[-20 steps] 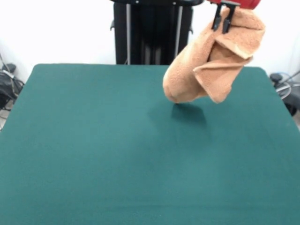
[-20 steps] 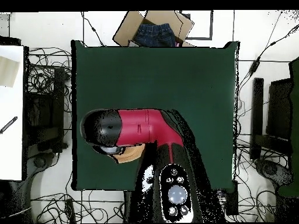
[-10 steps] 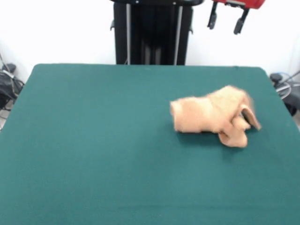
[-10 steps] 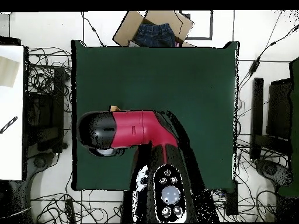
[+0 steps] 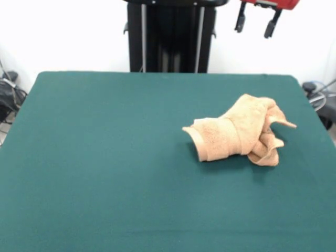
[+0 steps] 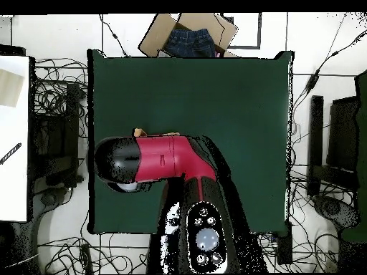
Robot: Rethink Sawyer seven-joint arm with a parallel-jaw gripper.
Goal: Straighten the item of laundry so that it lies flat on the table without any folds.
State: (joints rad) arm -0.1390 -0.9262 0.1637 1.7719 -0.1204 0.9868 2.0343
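Front view shows the towel (image 5: 239,135) lying crumpled on the green counter (image 5: 105,157), in the right half and somewhat toward the far side. It is bunched into a rolled lump: a thick tube-like fold points left with its open end facing the near left, a woven band wraps across its middle, and looser folds pile up on the right, where one small corner sticks out toward the counter's right edge. It casts a dark shadow on the felt just near and right of it. The pincer (image 5: 257,23) hangs high at the top edge, above and beyond the towel, well apart from it; its two black fingers (image 5: 241,22) are spread with a clear gap between them, and nothing is held. Seen from overhead, the red and black arm (image 6: 161,161) covers most of the towel, so that only a thin orange sliver (image 6: 143,132) shows just past the arm's far side. Beyond the counter's far edge a cardboard box (image 6: 188,32) holds dark blue cloth.
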